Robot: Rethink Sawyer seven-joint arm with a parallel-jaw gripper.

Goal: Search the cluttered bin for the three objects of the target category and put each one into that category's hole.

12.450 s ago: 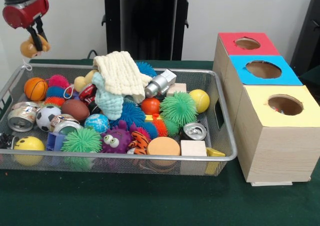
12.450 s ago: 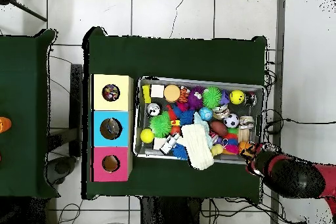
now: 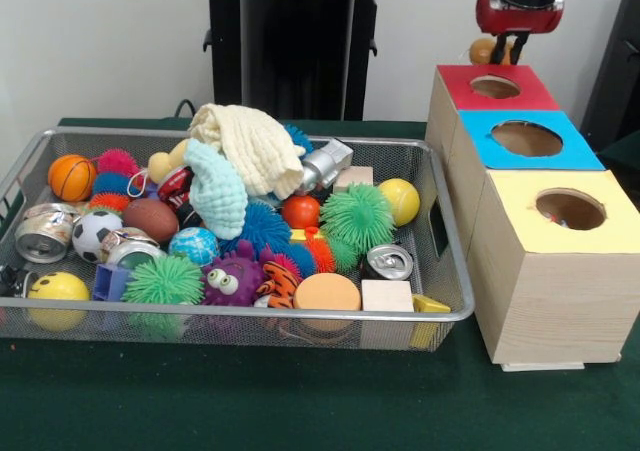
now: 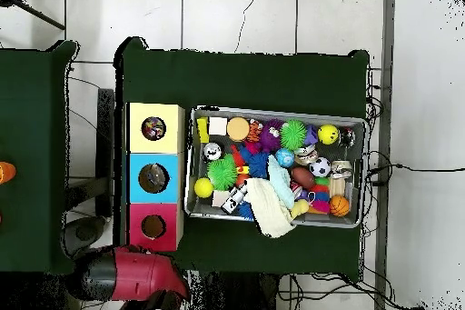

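Observation:
The cluttered bin [image 3: 230, 316] is a wide wire-mesh tray on the green table, full of toys; it also shows in the overhead view [image 4: 277, 111]. My gripper [image 3: 505, 56] hangs at the top right, just behind and above the red-topped box [image 3: 455, 81] and its round hole [image 3: 495, 86]. It is shut on a small orange-yellow toy [image 3: 483, 49]. In the overhead view only the red arm [image 4: 127, 275] shows, beside the red box [image 4: 153, 226]; the fingers are hidden there.
A blue-topped box [image 3: 490, 146] and a yellow-topped box [image 3: 520, 226] stand in a row in front of the red one. In the bin lie a cream cloth [image 3: 245, 146], a light blue cloth [image 3: 215, 191], balls, spiky toys, cans and wooden blocks.
The gripper has carried the orange-yellow toy from above the bin's far left corner to above the red box. The cloths in the bin have shifted slightly.

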